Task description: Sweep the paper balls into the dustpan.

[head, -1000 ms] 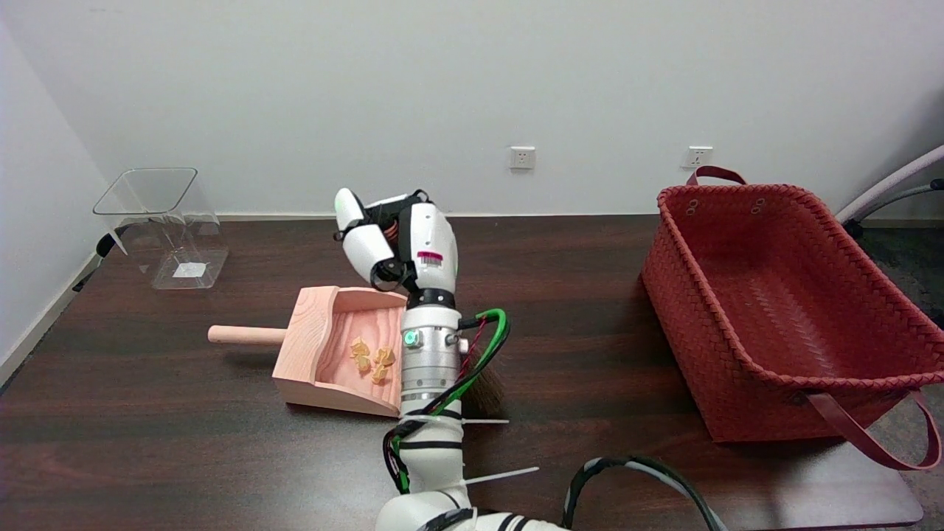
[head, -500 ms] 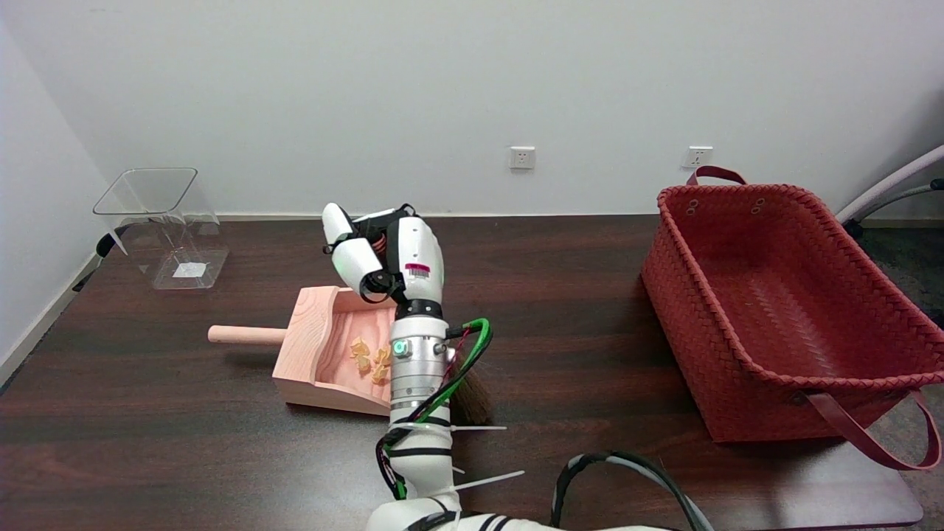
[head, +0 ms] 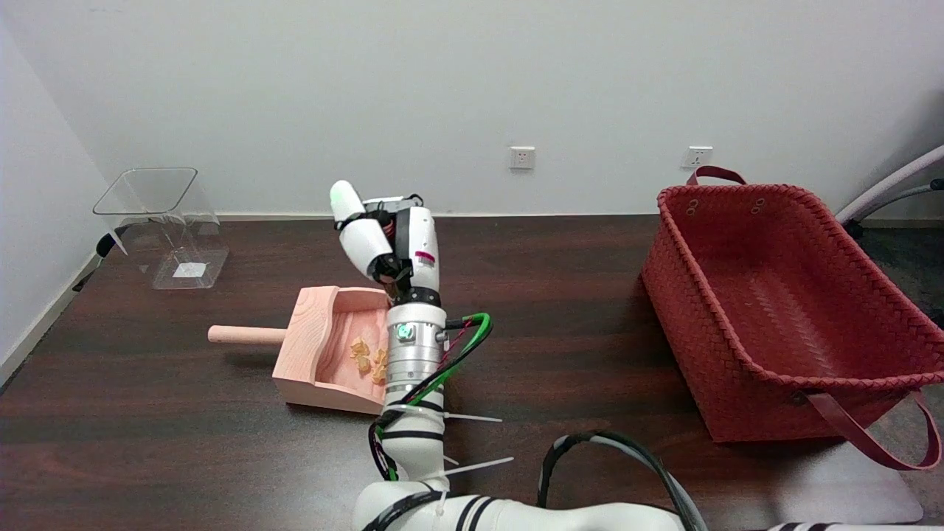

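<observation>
On the dark worktop (head: 184, 442), orange paper balls (head: 366, 358) lie inside the wooden dustpan (head: 317, 354). Above its far edge, the right hand (head: 383, 240) is raised; whether it holds anything cannot be told.

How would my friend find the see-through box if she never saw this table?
Start at the dark wooden table and follow it to its far left corner by the white wall. There stands the clear plastic bin, open on top. Unlike the pink wooden dustpan and the red woven basket, you can see straight through it.
</observation>
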You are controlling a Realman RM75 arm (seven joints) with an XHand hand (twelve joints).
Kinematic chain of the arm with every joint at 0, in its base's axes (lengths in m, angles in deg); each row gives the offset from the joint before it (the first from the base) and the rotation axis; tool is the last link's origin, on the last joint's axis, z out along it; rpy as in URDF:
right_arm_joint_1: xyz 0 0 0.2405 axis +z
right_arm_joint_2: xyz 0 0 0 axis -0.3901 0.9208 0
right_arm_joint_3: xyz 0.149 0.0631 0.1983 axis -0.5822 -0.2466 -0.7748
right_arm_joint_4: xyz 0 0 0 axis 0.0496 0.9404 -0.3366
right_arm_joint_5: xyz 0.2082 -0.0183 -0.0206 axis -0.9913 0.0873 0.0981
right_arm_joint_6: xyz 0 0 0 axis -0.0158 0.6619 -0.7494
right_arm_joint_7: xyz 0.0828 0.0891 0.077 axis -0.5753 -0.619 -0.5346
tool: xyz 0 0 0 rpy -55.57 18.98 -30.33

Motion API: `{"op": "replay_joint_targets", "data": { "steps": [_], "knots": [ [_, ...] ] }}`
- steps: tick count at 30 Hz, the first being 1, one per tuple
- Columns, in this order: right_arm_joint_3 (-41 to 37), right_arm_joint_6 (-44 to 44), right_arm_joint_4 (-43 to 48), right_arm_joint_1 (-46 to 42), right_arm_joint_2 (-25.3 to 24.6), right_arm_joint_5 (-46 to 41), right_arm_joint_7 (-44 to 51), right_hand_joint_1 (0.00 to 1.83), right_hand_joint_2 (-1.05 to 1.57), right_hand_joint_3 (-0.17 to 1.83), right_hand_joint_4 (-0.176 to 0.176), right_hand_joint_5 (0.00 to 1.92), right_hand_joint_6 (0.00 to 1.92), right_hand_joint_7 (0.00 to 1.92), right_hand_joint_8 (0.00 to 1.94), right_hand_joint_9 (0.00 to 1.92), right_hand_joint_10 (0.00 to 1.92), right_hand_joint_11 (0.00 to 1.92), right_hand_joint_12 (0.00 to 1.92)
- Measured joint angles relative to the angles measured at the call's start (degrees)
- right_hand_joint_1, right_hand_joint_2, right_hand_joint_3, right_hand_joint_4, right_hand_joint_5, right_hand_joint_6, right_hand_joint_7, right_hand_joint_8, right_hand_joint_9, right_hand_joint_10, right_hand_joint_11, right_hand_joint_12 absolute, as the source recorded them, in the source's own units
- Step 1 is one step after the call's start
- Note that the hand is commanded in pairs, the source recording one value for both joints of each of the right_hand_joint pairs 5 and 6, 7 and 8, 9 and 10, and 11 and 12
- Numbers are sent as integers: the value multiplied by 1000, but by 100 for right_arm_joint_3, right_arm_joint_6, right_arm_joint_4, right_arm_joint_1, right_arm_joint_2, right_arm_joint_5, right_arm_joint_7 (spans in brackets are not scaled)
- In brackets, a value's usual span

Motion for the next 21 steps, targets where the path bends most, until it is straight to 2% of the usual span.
{"op": "replay_joint_targets", "data": {
  "steps": [11,21],
  "knots": [
    [-16,323,35,194,-73,-453,-1039,597,1571,-51,0,1920,1920,1920,1920,1920,1920,1920,1920],
    [10,835,184,276,-109,-715,-1552,599,1571,-98,0,1920,1920,1920,1920,1920,1920,1920,1920]
  ]
}}
